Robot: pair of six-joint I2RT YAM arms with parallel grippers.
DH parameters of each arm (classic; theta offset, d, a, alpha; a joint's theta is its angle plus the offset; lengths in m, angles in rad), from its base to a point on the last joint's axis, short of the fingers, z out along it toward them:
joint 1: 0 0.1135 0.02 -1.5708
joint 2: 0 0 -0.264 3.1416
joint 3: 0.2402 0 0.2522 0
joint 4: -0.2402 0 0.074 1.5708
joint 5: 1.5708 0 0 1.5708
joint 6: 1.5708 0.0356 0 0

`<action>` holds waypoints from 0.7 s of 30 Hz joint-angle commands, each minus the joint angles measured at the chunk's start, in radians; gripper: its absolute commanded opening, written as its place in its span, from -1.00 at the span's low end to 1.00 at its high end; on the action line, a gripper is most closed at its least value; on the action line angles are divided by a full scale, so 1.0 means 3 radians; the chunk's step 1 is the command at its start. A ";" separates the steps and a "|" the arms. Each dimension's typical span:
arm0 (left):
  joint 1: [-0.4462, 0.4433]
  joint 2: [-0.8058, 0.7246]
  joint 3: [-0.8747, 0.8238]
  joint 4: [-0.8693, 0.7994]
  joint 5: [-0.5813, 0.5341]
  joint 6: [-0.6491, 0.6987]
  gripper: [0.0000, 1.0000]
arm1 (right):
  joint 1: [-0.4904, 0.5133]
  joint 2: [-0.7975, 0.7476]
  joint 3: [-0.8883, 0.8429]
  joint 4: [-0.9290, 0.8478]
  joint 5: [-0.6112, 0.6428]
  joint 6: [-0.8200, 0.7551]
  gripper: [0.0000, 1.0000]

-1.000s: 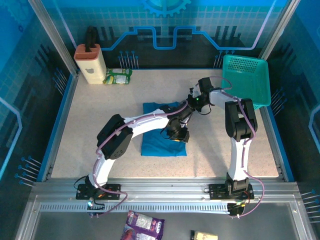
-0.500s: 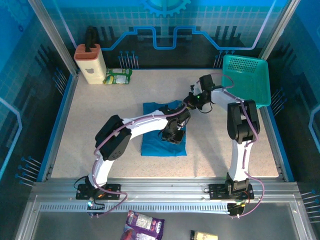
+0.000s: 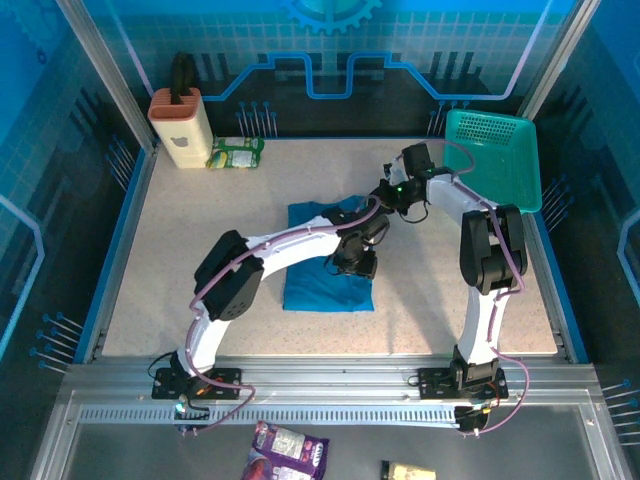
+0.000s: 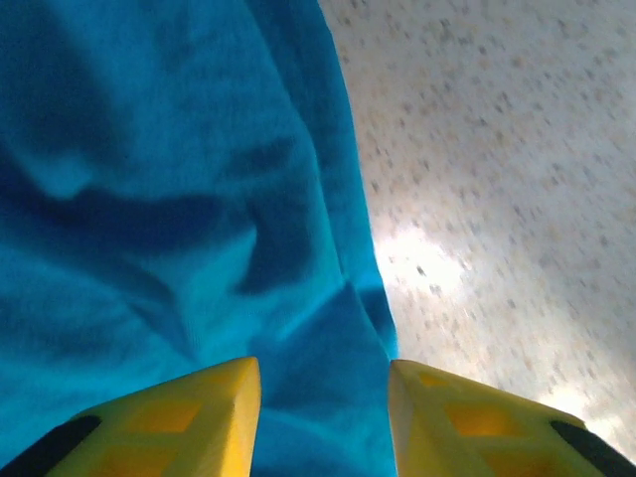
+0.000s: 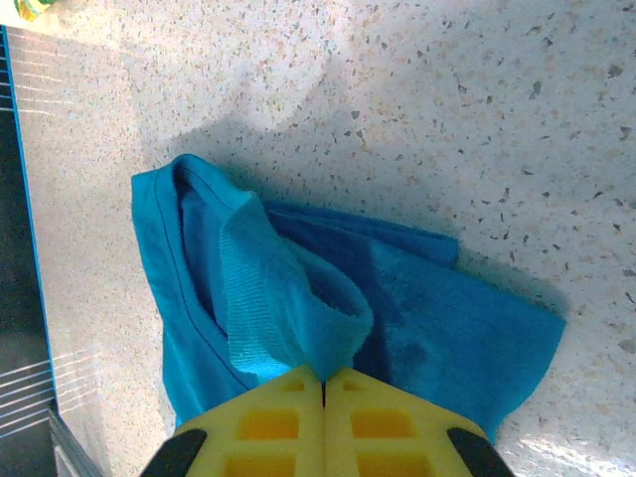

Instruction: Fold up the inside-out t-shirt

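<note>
The blue t-shirt point(image 3: 322, 280) lies folded in the middle of the table point(image 3: 190, 250). The left gripper point(image 4: 323, 383) hangs over the shirt's right edge with its two fingers apart, holding nothing. The right gripper point(image 5: 324, 376) is at the shirt's far right corner, with its fingers pressed together on a pinch of the cloth.

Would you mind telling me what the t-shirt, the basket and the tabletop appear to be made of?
The t-shirt looks like soft, matte knit cloth: it creases and folds, and its collar shows ribbing. The basket seems to be rigid, slightly glossy teal plastic, with a mesh of small holes. The tabletop looks hard and speckled, like stone or laminate; which of the two is unclear.
</note>
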 commanded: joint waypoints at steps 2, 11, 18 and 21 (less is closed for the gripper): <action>-0.0059 0.0231 0.0228 -0.0159 -0.0316 -0.0101 -0.20 | -0.0005 -0.0053 -0.0027 -0.0007 -0.0025 -0.0020 -1.00; -0.0082 0.0431 0.0411 -0.0301 -0.0372 -0.0086 -0.67 | -0.0006 -0.0043 -0.0004 -0.0007 -0.0041 -0.0021 -1.00; -0.0108 0.0065 0.0346 -0.0448 -0.0379 0.0041 -1.00 | -0.0004 -0.0057 0.0041 -0.0045 -0.0021 -0.0020 -1.00; -0.0113 -0.0208 0.0159 -0.0491 -0.0271 0.0053 -1.00 | -0.0009 -0.0092 0.0091 -0.0145 0.0057 -0.0036 -1.00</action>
